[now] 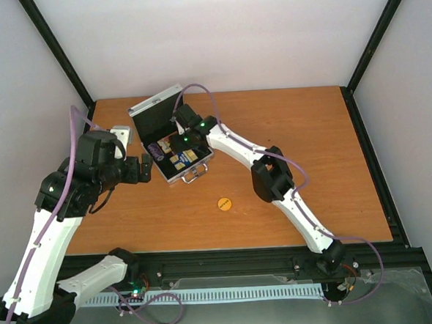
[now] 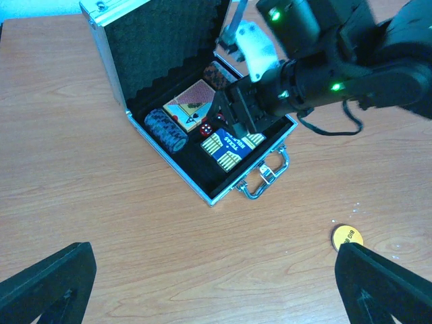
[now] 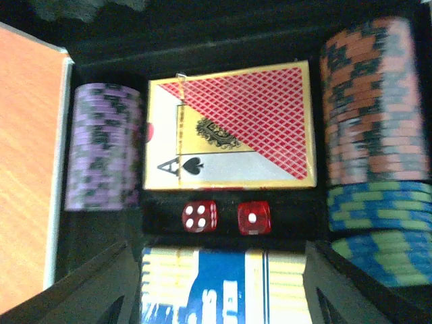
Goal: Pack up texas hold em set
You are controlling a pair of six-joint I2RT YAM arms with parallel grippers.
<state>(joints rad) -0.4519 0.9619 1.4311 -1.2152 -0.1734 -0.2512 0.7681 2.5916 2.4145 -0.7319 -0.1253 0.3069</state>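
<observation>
The silver case [image 1: 145, 107] lies open at the back left of the table, lid [image 2: 162, 47] raised. In it lie a purple chip stack [image 3: 104, 145], a red card deck [image 3: 229, 128], two red dice [image 3: 199, 217], orange chips [image 3: 368, 101] and blue chips [image 3: 378, 223]. My right gripper [image 3: 223, 290] reaches down into the case, its fingers [image 3: 101, 283] opening over a blue and yellow card deck [image 2: 226, 150] near the handle. The orange button [image 1: 224, 203] lies on the table in front of the case. My left gripper [image 2: 216, 283] is open over bare wood.
The case handle [image 2: 266, 177] points toward the near edge. The right arm [image 1: 275, 174] stretches across the middle of the table. Black frame posts [image 1: 55, 51] and white walls close in the back and sides.
</observation>
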